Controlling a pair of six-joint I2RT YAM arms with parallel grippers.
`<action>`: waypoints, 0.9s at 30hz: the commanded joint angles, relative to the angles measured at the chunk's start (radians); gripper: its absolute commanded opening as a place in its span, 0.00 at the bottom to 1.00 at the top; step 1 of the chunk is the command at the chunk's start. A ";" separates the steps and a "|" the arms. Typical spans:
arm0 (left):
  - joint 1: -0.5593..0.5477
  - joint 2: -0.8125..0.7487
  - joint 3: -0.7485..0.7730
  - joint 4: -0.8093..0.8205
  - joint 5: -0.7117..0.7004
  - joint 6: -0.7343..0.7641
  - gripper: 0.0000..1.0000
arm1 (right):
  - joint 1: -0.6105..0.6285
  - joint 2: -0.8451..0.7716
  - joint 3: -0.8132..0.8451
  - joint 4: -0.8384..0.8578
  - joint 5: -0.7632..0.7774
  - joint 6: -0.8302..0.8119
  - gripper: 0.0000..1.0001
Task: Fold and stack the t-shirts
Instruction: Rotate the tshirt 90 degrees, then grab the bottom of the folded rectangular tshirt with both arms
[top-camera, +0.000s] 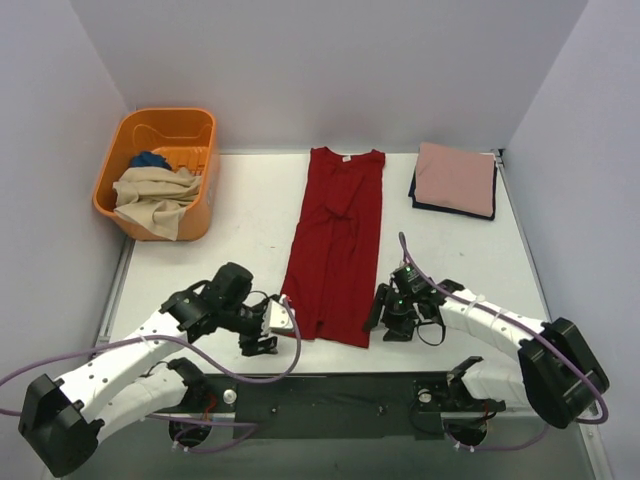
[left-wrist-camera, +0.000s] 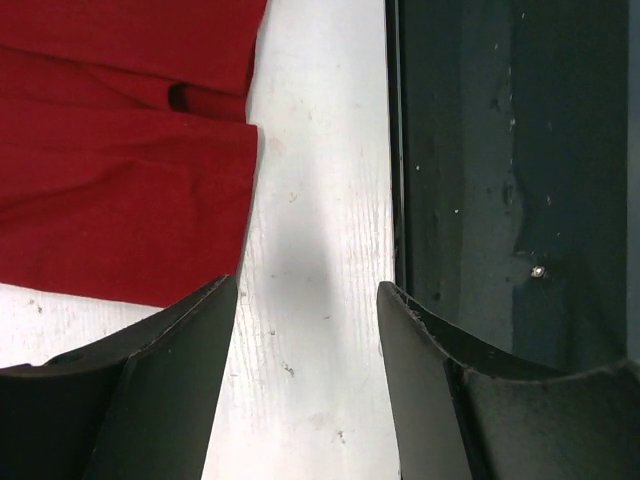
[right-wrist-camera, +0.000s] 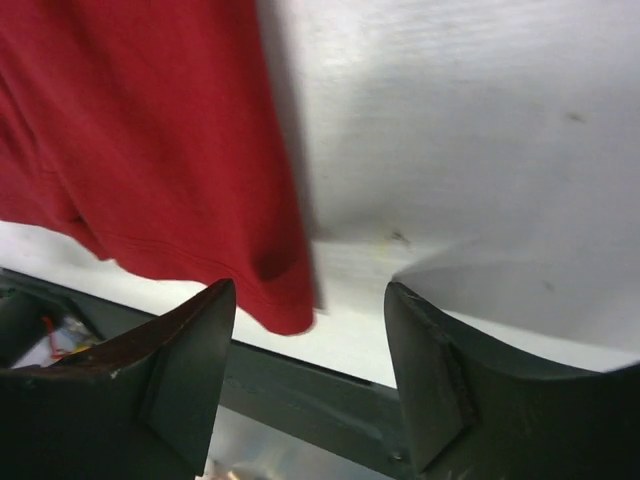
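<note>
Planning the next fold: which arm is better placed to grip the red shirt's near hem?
Right. The red shirt reaches between the open jaws of the right gripper; the left gripper frames only bare table.

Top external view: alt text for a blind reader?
Dark red t-shirt lies centrally as a narrow strip, open left gripper and right gripper flanking its near hem. Orange basket with beige shirt and blue shirt far left; folded pink shirt on navy shirt far right.
</note>
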 joint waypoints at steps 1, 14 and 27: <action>-0.034 0.011 0.000 0.053 -0.068 0.104 0.68 | 0.015 0.118 -0.042 0.138 -0.041 0.072 0.51; -0.249 0.135 -0.045 0.076 -0.271 0.226 0.76 | -0.055 0.056 -0.086 -0.087 -0.121 -0.114 0.00; -0.433 0.228 -0.071 0.302 -0.323 0.302 0.77 | -0.164 -0.058 -0.085 -0.258 -0.148 -0.223 0.32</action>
